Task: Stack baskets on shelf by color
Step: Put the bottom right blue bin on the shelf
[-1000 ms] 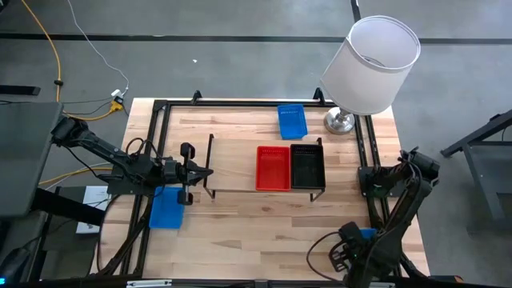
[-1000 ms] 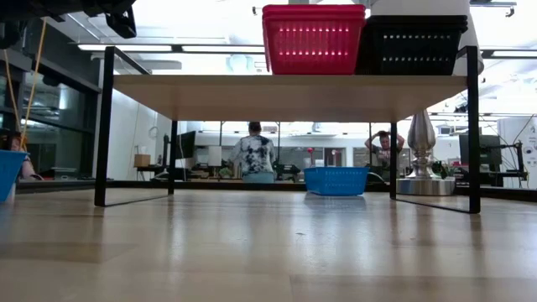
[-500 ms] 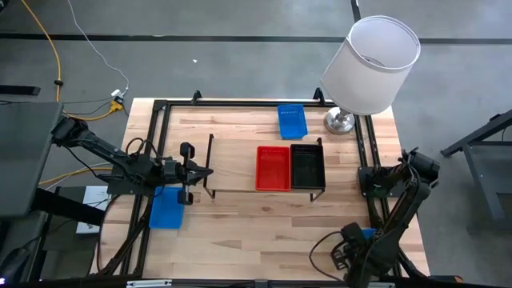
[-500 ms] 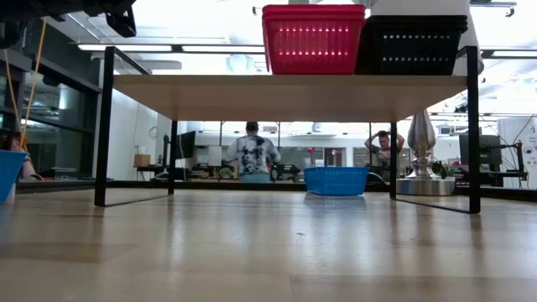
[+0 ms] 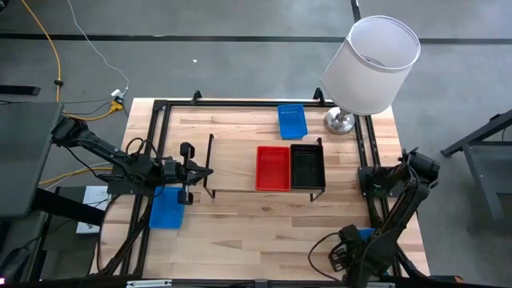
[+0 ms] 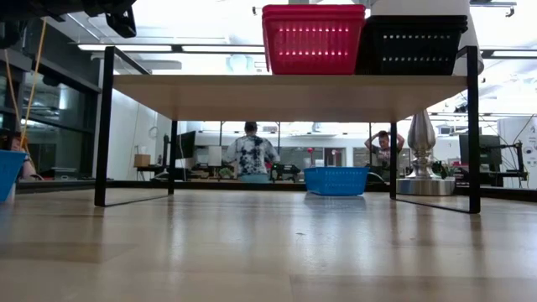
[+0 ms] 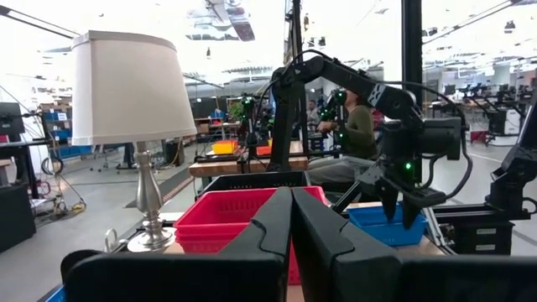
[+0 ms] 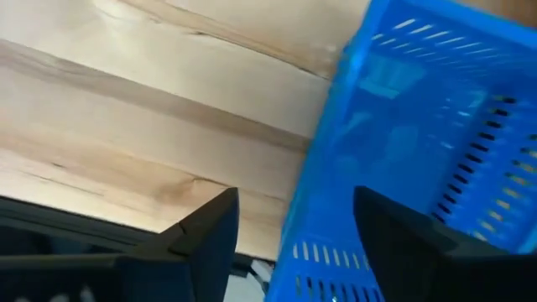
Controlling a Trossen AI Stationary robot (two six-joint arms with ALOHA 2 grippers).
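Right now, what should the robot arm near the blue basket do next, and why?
Probably close the right gripper on the blue basket. Its fingers stand open on either side of the basket's rim, not yet gripping. The shelf holds only red baskets and black baskets, so blue seems still missing.

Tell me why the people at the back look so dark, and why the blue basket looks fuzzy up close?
In the low view, bright ceiling lights wash out the room behind, so the people under the shelf show as dim shapes. In the right wrist view, the blue basket sits so near the camera that its edges blur.
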